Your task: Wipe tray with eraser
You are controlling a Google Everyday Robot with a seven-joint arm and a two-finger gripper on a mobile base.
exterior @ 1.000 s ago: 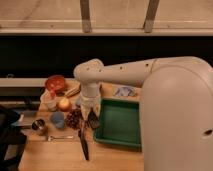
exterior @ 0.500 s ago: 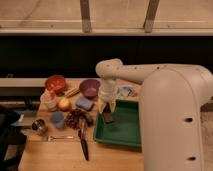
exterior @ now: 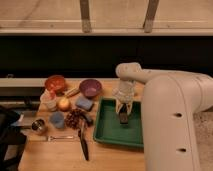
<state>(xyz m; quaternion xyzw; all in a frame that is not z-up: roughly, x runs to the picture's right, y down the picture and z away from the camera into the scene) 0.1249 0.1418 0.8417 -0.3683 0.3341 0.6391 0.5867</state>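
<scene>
The green tray [exterior: 107,131] lies on the wooden table to the right of the small items. My gripper [exterior: 123,113] hangs over the middle of the tray, pointing down. It is shut on the small dark eraser [exterior: 123,119], which is low over the tray floor or touching it; I cannot tell which. My white arm reaches in from the right and hides the tray's right part.
Left of the tray are a blue-grey sponge block [exterior: 84,103], a purple bowl [exterior: 90,88], a red bowl [exterior: 56,82], an apple [exterior: 64,104], grapes [exterior: 75,118], a blue cup [exterior: 57,119], a metal cup [exterior: 38,126], a fork [exterior: 57,137] and a black-handled knife [exterior: 83,143].
My gripper has moved right from the tray's left edge to over the tray's middle, carrying the eraser with it.
</scene>
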